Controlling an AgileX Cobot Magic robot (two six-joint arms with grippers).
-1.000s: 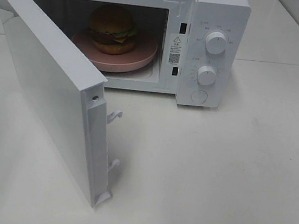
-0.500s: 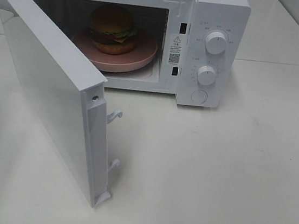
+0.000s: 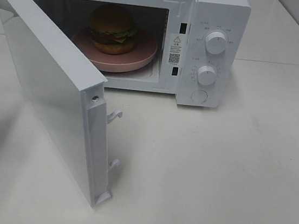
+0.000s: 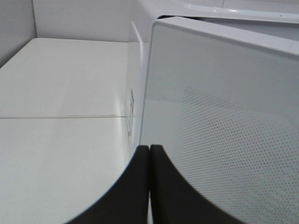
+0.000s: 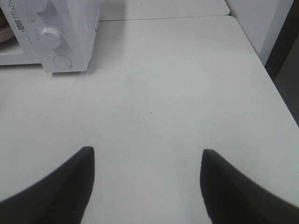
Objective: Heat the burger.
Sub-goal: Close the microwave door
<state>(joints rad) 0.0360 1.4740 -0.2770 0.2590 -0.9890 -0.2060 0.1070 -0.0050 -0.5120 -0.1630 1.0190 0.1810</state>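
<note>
**Exterior high view.** Shows a white microwave (image 3: pixel 212 48) at upper centre on a pale tabletop (image 3: pixel 213 169). Door (image 3: pixel 48 94) standing wide open, running diagonally from the upper left corner down to lower centre. Inside the cavity (image 3: pixel 149 22), at upper centre: the burger (image 3: pixel 113 28), upright on a pink plate (image 3: pixel 142 56). Right of the cavity: an upper knob (image 3: pixel 216 42) and a lower knob (image 3: pixel 206 75) above a round button (image 3: pixel 199 96). Shows nothing of the robot itself.

**Left wrist view.** Looks along the outer face of the door, filling the right half of the frame, with dotted window mesh (image 4: pixel 233 140) at lower right. At bottom centre: the left end effector (image 4: pixel 149 186), dark fingers (image 4: pixel 135 196) pressed together, gripping nothing. Sits just beside the door's outer face; cannot tell whether touching it. Burger out of sight here, on the far side of the door. Judged the nearer arm to the door, so well placed to push it shut, probably the step due before any knob is turned.

**Right wrist view.** Looks down on the tabletop. Along the bottom edge: the right end effector (image 5: pixel 147 182), fingers (image 5: pixel 60 186) spread wide, nothing between them, touching nothing. At upper left: a corner of the microwave with the lower knob and round button, well apart from this end effector.
</note>
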